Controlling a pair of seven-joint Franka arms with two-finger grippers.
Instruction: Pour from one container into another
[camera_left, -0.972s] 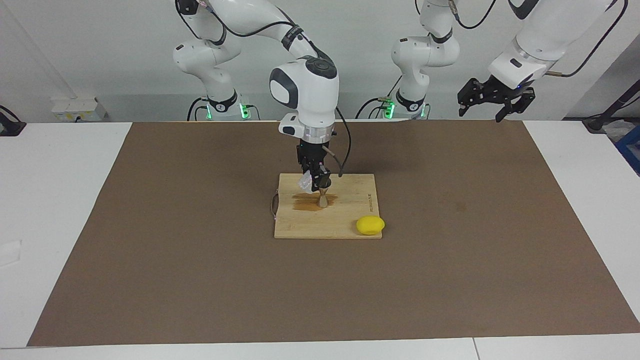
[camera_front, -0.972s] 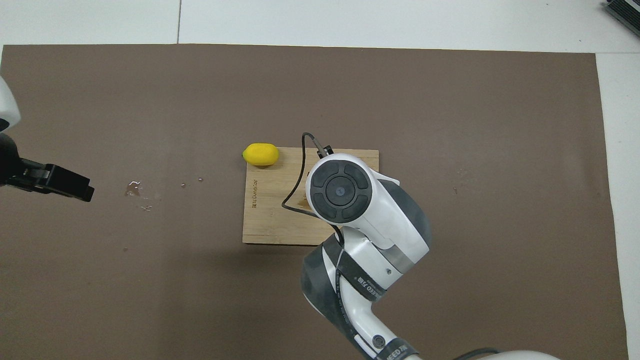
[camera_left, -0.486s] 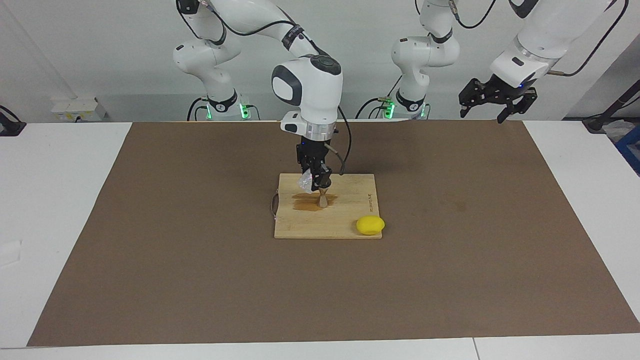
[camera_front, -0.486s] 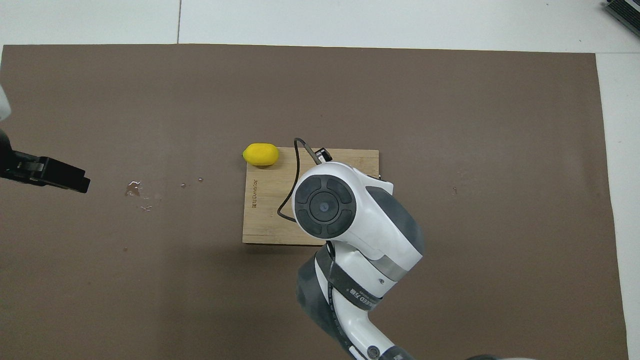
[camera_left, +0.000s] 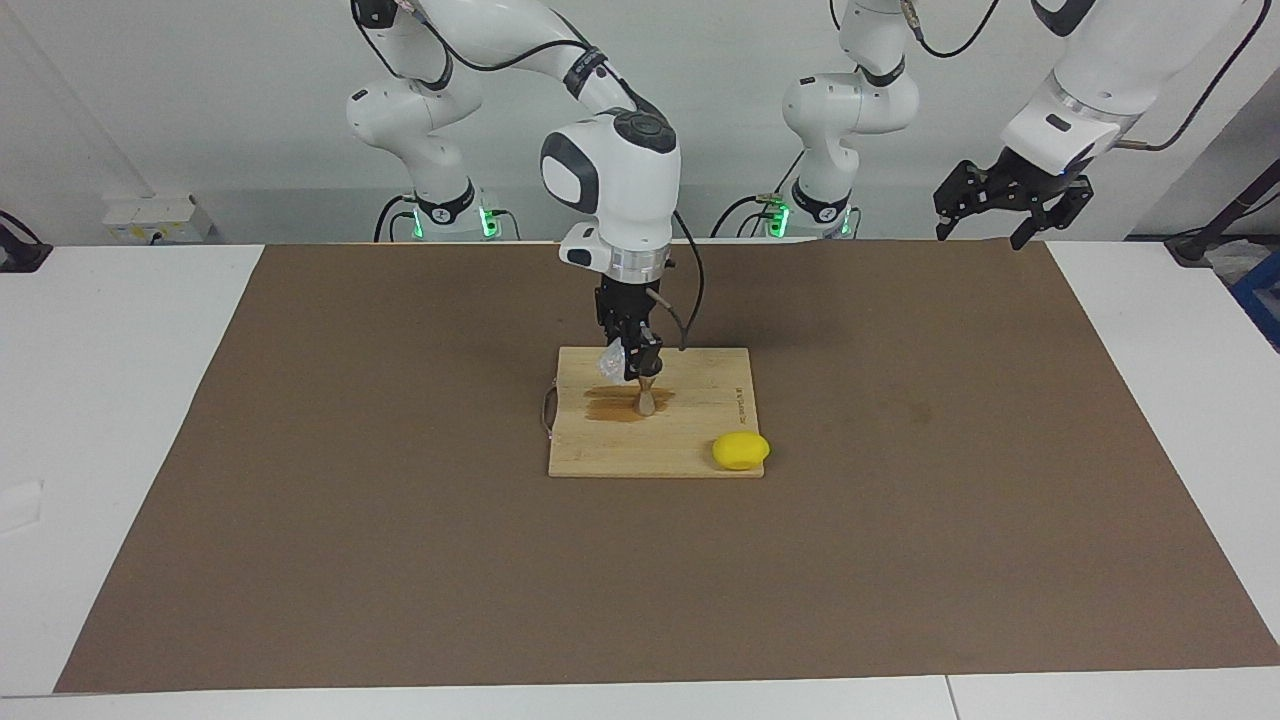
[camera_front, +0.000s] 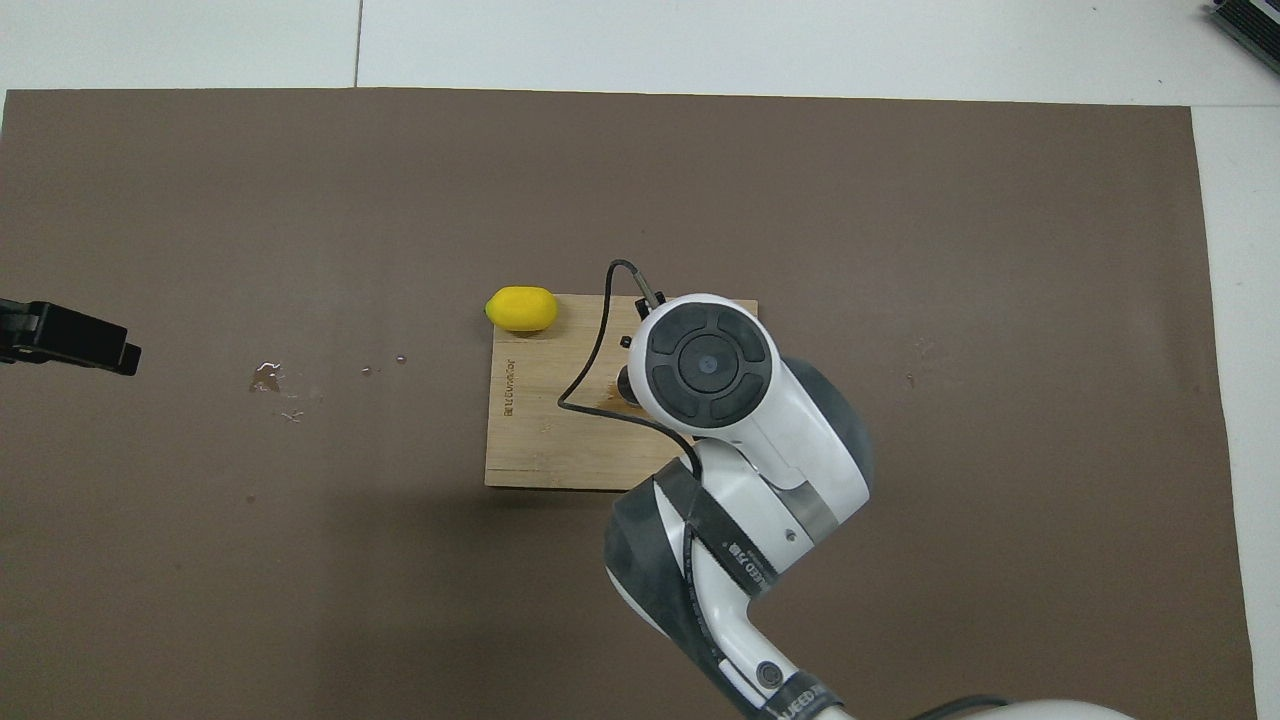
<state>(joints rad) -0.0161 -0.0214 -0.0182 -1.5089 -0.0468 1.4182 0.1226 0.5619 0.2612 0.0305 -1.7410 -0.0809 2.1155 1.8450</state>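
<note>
My right gripper (camera_left: 632, 366) hangs over the wooden board (camera_left: 700, 440), shut on the clear glass cup (camera_left: 610, 361). The cup is tilted, just above the small metal jigger (camera_left: 647, 398). The jigger stands upright on the board in a dark wet patch (camera_left: 612, 406). In the overhead view the right arm's wrist (camera_front: 708, 362) covers the cup and most of the jigger and that gripper. My left gripper (camera_left: 985, 228) is open, holds nothing and waits high over the mat's corner at the left arm's end; its tip (camera_front: 70, 338) shows at the overhead view's edge.
A yellow lemon (camera_left: 741, 450) (camera_front: 521, 309) lies at the board's corner farthest from the robots, toward the left arm's end. Small droplets (camera_front: 268, 378) sit on the brown mat (camera_left: 400, 560) toward the left arm's end. A cord loop (camera_left: 546, 408) hangs off the board's edge.
My left gripper has drawn back toward the left arm's end of the table. The right arm's wrist has shifted slightly while the cup stays tilted over the jigger.
</note>
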